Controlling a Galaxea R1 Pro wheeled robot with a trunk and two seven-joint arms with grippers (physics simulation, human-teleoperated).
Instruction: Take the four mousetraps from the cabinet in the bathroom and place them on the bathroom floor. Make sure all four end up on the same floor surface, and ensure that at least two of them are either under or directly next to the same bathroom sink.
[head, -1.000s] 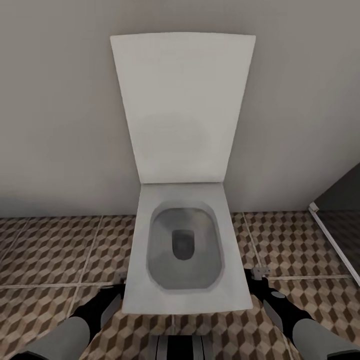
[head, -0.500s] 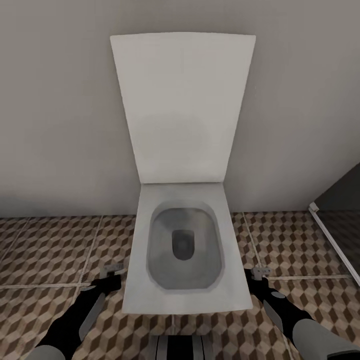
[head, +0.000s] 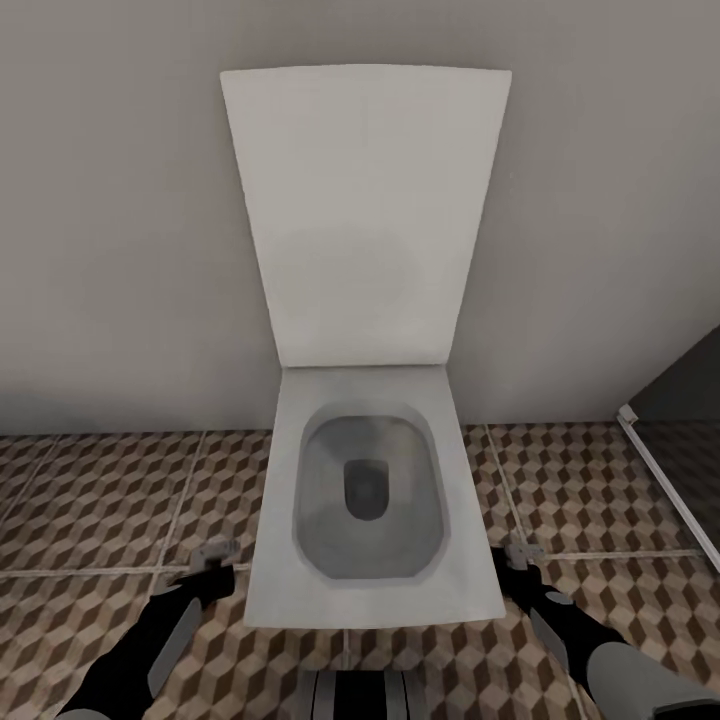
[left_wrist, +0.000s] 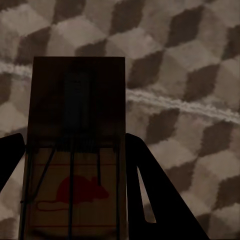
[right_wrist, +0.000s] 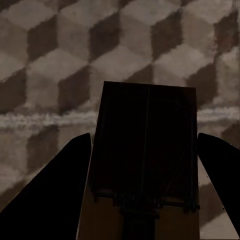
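Low, both arms (mousetraps (left_wrist: 75, 150) held) flanking toilet (head: 370, 500)

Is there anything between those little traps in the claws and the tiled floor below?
Nothing visible. Each mousetrap, left and right, hangs over bare bathroom floor; the toilet sits between the claws, not beneath them.

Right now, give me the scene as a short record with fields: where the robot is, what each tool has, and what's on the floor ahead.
location: facing a white toilet with its lid up against a plain wall
floor: bathroom floor, cube-pattern tiles with pale grout
left tool: beside the toilet's left side, above the tiles, shut on a mousetrap printed with a red mouse
right tool: beside the toilet's right side, shut on a second mousetrap
far right: dark panel with a pale frame
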